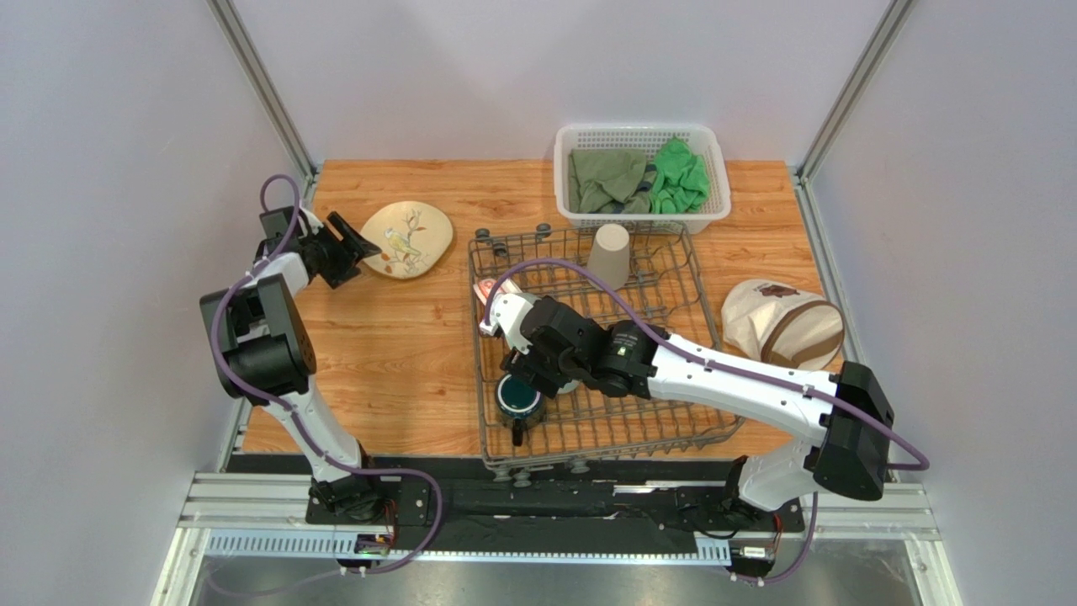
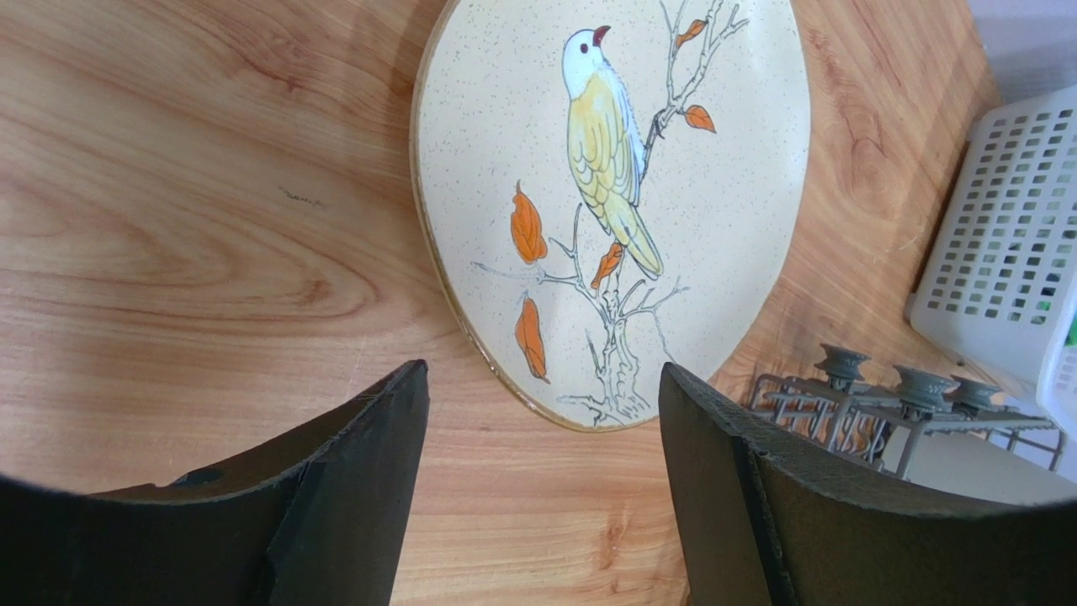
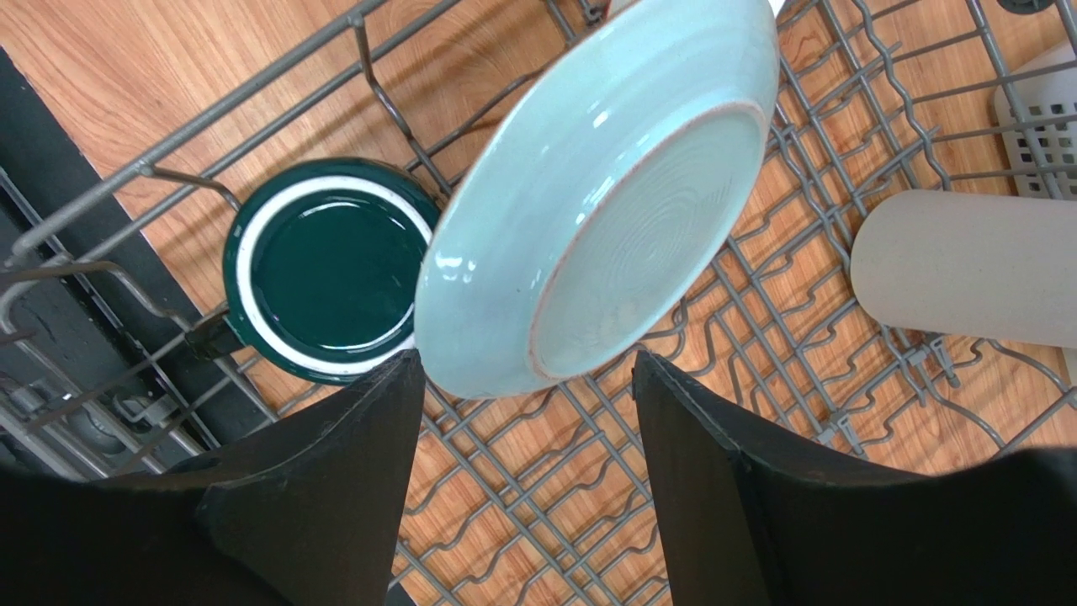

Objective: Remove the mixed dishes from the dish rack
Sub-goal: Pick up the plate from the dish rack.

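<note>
The cream plate with the bird motif (image 1: 407, 239) (image 2: 620, 190) lies flat on the table, left of the dish rack (image 1: 657, 417). My left gripper (image 1: 363, 256) (image 2: 544, 379) is open just short of the plate's near rim, which shows between its fingertips. Over the rack's front left, my right gripper (image 1: 537, 376) (image 3: 525, 366) is open. The pale green plate (image 3: 594, 202) leans on edge in the dish rack (image 3: 708, 328), its lower rim just at the fingertips, not gripped. The dark teal mug (image 1: 518, 402) (image 3: 331, 268) stands beside it. The tall beige cup (image 1: 609, 256) (image 3: 967, 268) is at the rack's back.
A white mesh basket (image 1: 575, 142) (image 2: 999, 253) holding green cloths (image 1: 678, 177) stands behind the rack. A beige cap-like fabric thing (image 1: 781, 323) lies to the right of the rack. The rack's corner feet (image 2: 910, 385) are close to the bird plate.
</note>
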`<state>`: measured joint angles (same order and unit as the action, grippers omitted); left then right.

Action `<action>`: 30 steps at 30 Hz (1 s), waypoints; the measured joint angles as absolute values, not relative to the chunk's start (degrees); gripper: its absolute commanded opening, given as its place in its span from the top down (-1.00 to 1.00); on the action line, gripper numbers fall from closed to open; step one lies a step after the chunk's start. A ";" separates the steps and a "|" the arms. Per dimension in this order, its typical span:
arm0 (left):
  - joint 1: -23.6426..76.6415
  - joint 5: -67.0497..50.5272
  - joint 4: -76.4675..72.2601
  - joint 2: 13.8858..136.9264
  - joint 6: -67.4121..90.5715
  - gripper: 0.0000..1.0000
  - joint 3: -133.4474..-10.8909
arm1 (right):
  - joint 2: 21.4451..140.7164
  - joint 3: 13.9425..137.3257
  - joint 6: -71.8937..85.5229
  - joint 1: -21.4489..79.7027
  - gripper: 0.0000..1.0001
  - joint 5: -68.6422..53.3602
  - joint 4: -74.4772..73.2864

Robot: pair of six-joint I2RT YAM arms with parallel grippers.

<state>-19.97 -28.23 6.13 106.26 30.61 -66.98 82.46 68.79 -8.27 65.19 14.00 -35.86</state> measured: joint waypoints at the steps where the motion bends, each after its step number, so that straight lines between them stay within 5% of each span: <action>1: -19.97 -28.12 6.35 106.04 30.41 -0.51 -66.96 | 82.89 69.19 -8.14 65.49 -0.33 14.20 -35.77; 30: -19.97 -27.16 8.91 102.48 27.64 -0.51 -66.22 | 91.66 72.07 -7.70 68.01 -0.28 19.53 -34.15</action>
<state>-19.97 -27.16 8.91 102.48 27.64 -66.22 91.66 72.07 -7.70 68.01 19.53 -34.15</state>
